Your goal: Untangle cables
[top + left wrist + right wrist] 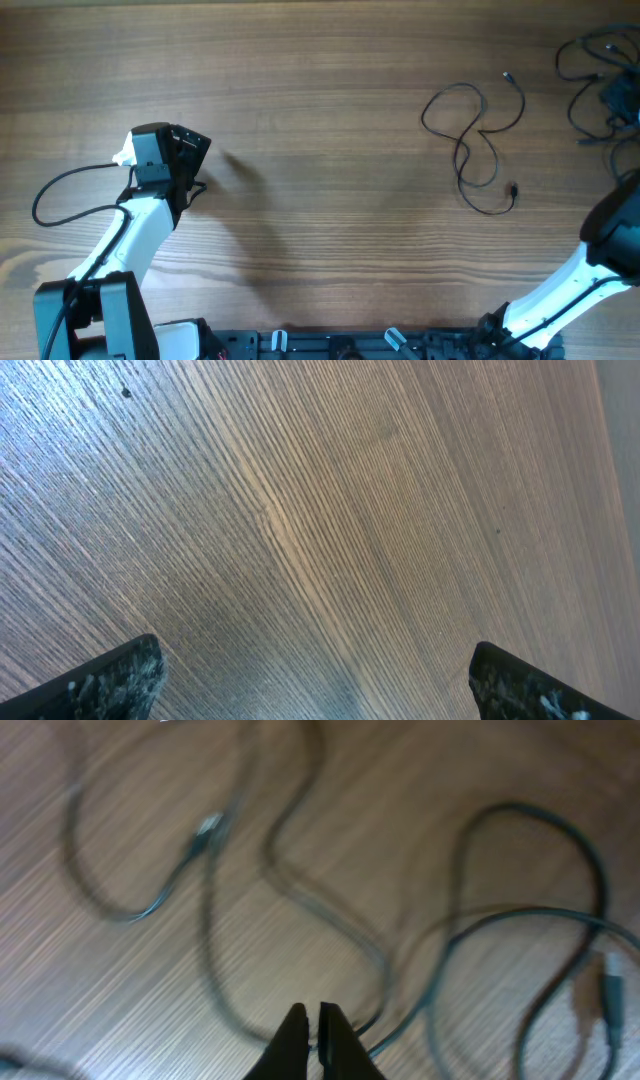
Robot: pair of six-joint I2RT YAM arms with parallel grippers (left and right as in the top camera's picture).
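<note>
- The knotted bunch of thin dark-green cables (600, 85) sits at the far right edge of the wood-grain table (320, 120). One single thin black cable (468, 140) lies apart to its left in loose open loops, touching nothing else.
- Step in hand, as you should read it: picking a strand out of the bunch to draw it clear. One is out, so the job looks early to midway.
- Right wrist view, blurred: strands curve all round the right gripper (310, 1032). A small metal plug (210, 825) lies up and to the left, and one strand runs in just beside the tips on their right.
- The right gripper's fingers are pressed together. You cannot tell whether a strand is pinched between them.
- Next move calls for a slow pull toward bare wood, with you watching that only one strand follows.
- The left gripper (315, 685) is spread wide over bare wood, holding nothing, well apart from every cable.
</note>
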